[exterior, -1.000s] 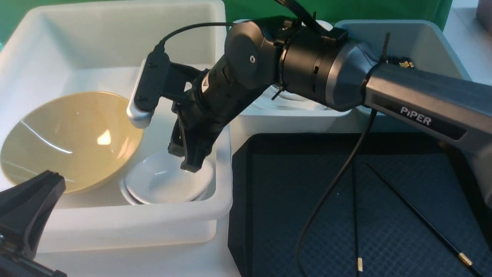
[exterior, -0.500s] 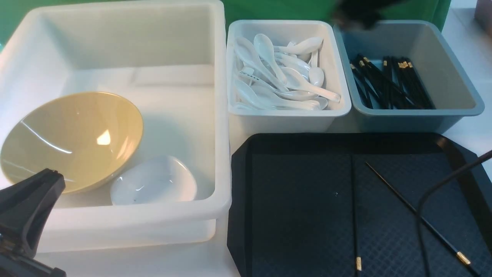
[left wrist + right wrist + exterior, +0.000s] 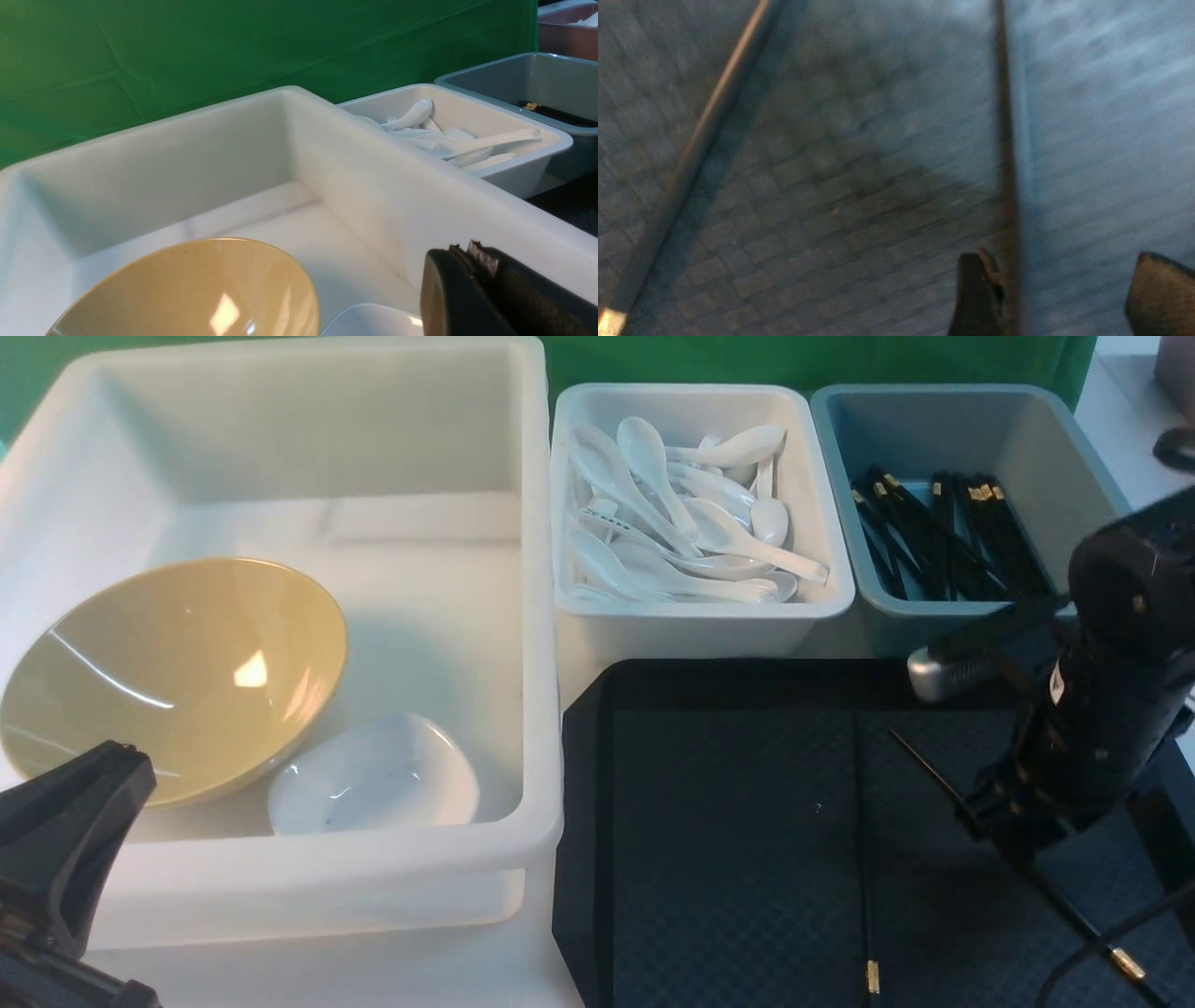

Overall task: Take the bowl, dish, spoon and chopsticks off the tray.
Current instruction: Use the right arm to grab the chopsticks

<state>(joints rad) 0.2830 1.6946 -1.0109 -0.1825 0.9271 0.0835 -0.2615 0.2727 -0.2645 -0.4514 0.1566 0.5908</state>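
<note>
Two black chopsticks lie apart on the black tray (image 3: 728, 821): one runs straight (image 3: 860, 821), the other slants (image 3: 924, 767). My right gripper (image 3: 1013, 845) hangs low over the slanted one, open. In the right wrist view that gripper (image 3: 1064, 294) straddles one chopstick (image 3: 1006, 140), which lies close beside one finger (image 3: 978, 289); the other chopstick (image 3: 719, 102) lies off to the side. The olive-yellow bowl (image 3: 173, 672) and a white dish (image 3: 373, 775) sit in the large white bin (image 3: 537, 616). Several white spoons (image 3: 691, 523) fill a small white bin. My left gripper (image 3: 121, 765) stays shut and empty near the bowl.
A grey-blue bin (image 3: 1102, 476) at the back right holds several black chopsticks (image 3: 943, 537). The small white spoon bin (image 3: 840, 597) stands between it and the large bin. The right arm's cable (image 3: 1111, 933) trails over the tray's near right corner. A green backdrop stands behind.
My right arm left the white dish in the large bin, swung up out of view, then came down over the slanted chopstick on the tray. The left arm has barely moved.
</note>
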